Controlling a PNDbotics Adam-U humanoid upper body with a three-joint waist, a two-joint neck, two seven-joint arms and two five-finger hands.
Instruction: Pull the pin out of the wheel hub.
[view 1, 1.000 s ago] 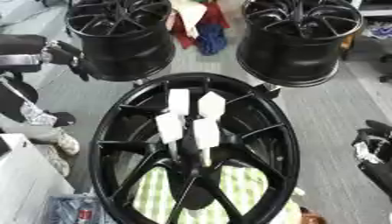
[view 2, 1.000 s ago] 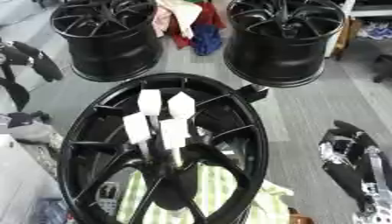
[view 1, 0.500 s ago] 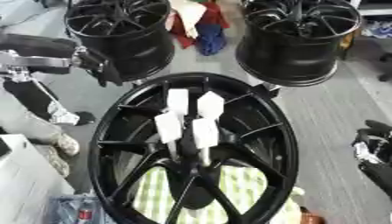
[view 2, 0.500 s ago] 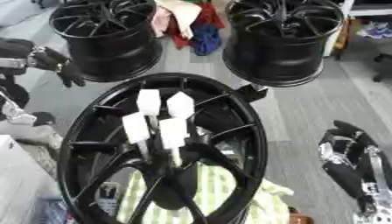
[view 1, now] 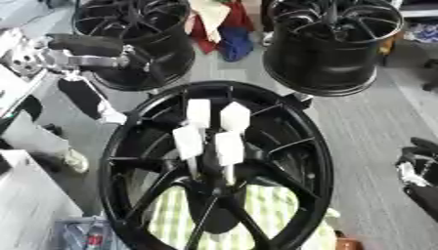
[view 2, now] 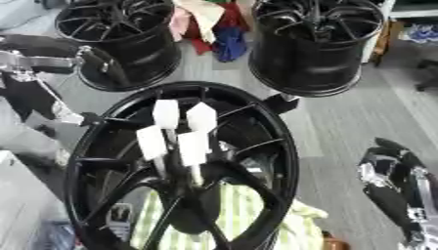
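The left hand point(view 1: 128, 61) is hovering at the upper left, its finger posture too blurred to tell. Below and to its right, four white pins point(view 1: 211, 132) are standing upright in the centre of the black wheel hub point(view 1: 291, 141) (untouched by either hand). The right hand point(view 2: 389, 168) is resting low at the right, fingers relaxed.

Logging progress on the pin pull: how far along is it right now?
Done: nothing yet. All four white pins stand in the wheel hub of the black wheel. In hand: the left hand is at upper left, up by the far left wheel, touching no pin; its fingers are not readable. The right hand sits idle at lower right, fingers relaxed. Left: reach, grasp a pin, pull it out.
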